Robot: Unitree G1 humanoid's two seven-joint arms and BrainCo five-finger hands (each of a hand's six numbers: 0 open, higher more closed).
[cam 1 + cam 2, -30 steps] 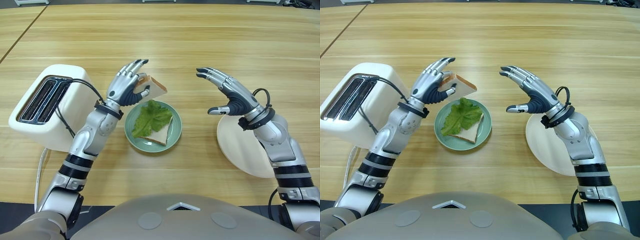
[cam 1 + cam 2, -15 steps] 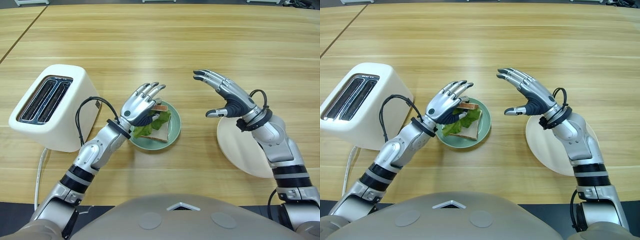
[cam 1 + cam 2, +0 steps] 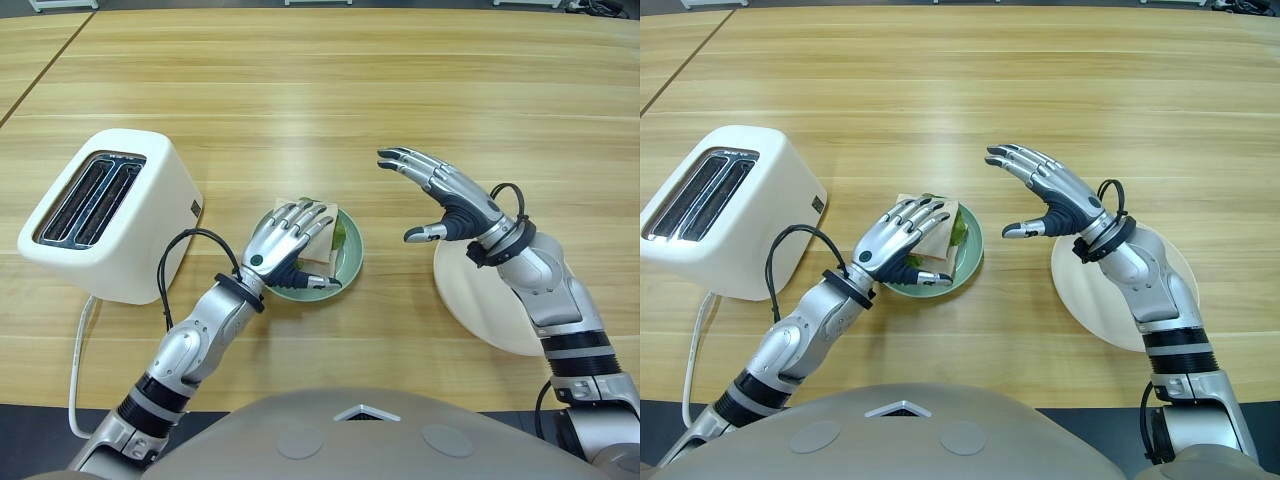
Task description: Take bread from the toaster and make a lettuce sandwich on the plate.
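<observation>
- Left hand [image 3: 283, 240] lies flat, uncurled, on the top bread slice [image 3: 940, 238], likely seating it over lettuce [image 3: 959, 228] on the green plate [image 3: 353, 262].
- Right hand [image 3: 450, 195] hovers spread and empty.

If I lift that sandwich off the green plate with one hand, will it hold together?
Probably not well: the sandwich is loose layers around lettuce, so they may slide apart. It looks soft and light, likely denting under a squeeze.

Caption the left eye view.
Left robot hand flat on top bread slice over lettuce on green plate; right robot hand hovers open.
</observation>
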